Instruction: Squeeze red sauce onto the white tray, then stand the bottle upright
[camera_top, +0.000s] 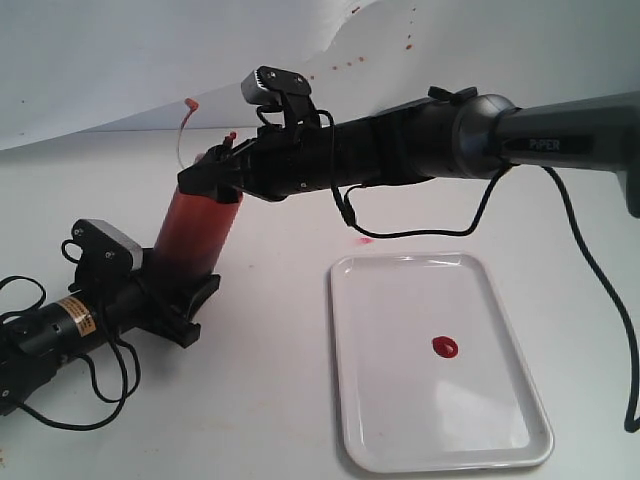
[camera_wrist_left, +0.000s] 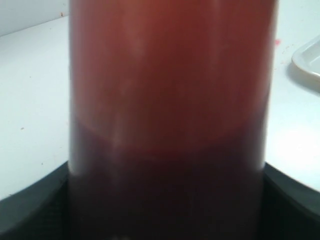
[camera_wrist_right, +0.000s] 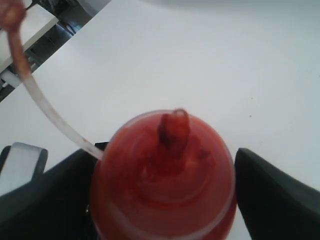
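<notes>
The bottle (camera_top: 196, 228) leans slightly, nozzle up, left of the white tray (camera_top: 400, 290). My left gripper (camera_top: 185, 287) is shut on its base; its dark fingers (camera_wrist_left: 30, 210) press both sides of the bottle's wall (camera_wrist_left: 170, 100), and the red sauce (camera_wrist_left: 170, 195) shows darker low inside. My right gripper (camera_top: 215, 183) straddles the bottle's shoulder (camera_wrist_right: 165, 180). Both fingers touch it, so it is shut on the bottle. The tether (camera_wrist_right: 45, 105) curves up to the cap (camera_top: 190, 102). A round blob of red sauce (camera_top: 446, 347) lies on the tray.
A pale pink smudge (camera_top: 364, 240) marks the table just beyond the tray. Brown-red specks (camera_top: 345, 62) dot the white backdrop. Cables (camera_top: 60, 400) loop on the table by the left arm, and another cable (camera_top: 600, 290) hangs from the right arm beside the tray.
</notes>
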